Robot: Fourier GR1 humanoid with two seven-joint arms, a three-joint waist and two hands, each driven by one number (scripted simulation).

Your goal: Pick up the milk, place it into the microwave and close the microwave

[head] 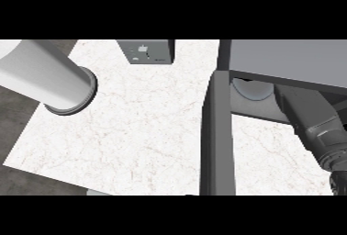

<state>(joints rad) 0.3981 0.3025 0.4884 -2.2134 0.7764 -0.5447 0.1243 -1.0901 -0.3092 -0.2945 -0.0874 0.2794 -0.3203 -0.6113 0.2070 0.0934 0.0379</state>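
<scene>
Counter (129, 137) of pale veined marble across the left and middle of the frame, with more of it at lower right. At top centre, milk (144, 51): seemingly the grey box with a small white mark on its face, standing on the counter, cut off at the top of the frame, nothing touching it. Outside the microwave (291, 59), to its left, near but clear of it, with a strip of bare marble between.

At upper right, that microwave, plain grey top showing. Its door (217, 137) swung wide open and seen edge-on, a dark slab running from right of centre straight down to the lower edge. Inside, grey and open to view, a round glass plate (252, 89) at the left of the floor.

Grey right forearm (308, 114) slanting from under the microwave's front edge down to the lower right corner, crossing the right part of the opening. Of the right hand (337, 183), only a sliver of black at the lower right edge; open or closed, cannot tell. Well apart from the milk.

Large pale cylinder (47, 73) with a grey rim entering from upper left, its end over the counter's left edge. Of the left hand, nothing in the frame.
</scene>
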